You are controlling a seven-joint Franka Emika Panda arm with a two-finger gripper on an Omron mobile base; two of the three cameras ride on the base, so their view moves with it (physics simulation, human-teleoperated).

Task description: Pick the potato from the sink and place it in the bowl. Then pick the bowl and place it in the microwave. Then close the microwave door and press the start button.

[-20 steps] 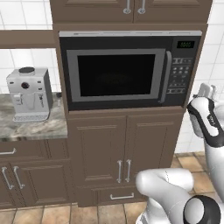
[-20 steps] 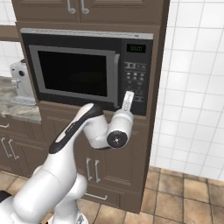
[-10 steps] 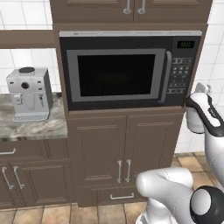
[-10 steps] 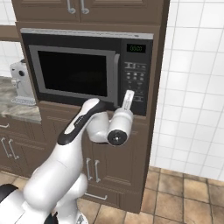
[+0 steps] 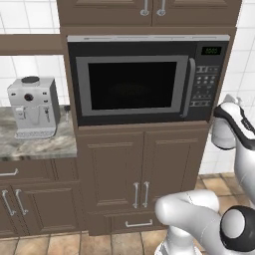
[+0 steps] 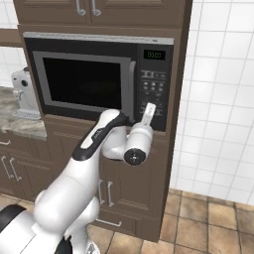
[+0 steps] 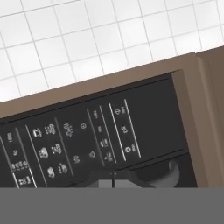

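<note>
One closed microwave door (image 5: 133, 85) sits centre-frame in the left base view, its long steel handle upright beside the keypad at upper right; a coffee machine (image 5: 32, 106) stands on the bench (image 5: 35, 145) at left. In the right base view the hand (image 6: 148, 113), fingers shut on nothing, points up at the lower keypad of the microwave (image 6: 99, 79). In the hand view the keypad lies tilted across the frame. Its buttons look rigid and flat: press squarely with the closed tips, no grasp needed.
</note>
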